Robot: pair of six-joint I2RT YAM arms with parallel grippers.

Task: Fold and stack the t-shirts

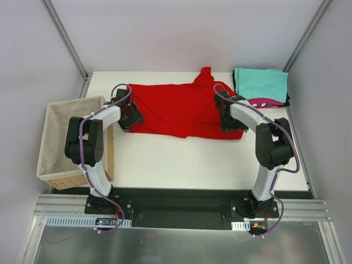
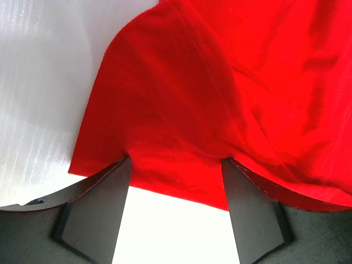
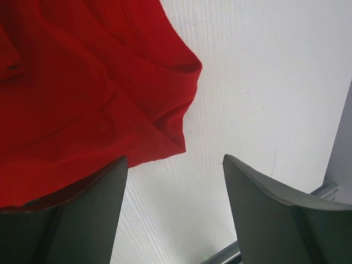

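A bright red t-shirt [image 1: 181,110] lies spread and wrinkled across the back half of the table [image 1: 181,159]. My left gripper [image 1: 131,114] is at its left end. In the left wrist view the left gripper [image 2: 176,165] is open, with the red t-shirt's [image 2: 220,99] edge lying between the two fingers. My right gripper [image 1: 227,119] is at the shirt's right end. In the right wrist view the right gripper [image 3: 173,159] stands open over bare table, the red t-shirt's [image 3: 82,99] corner just beside its left finger [image 3: 93,214]. A folded teal t-shirt [image 1: 262,82] tops a stack with pink [image 1: 264,102] and black [image 1: 281,103] ones.
A wicker basket [image 1: 55,176] with beige lining stands on the table's left end, beside my left arm. The folded stack sits in the back right corner near the frame post. A metal rail [image 3: 225,254] runs along the table's edge close to my right gripper.
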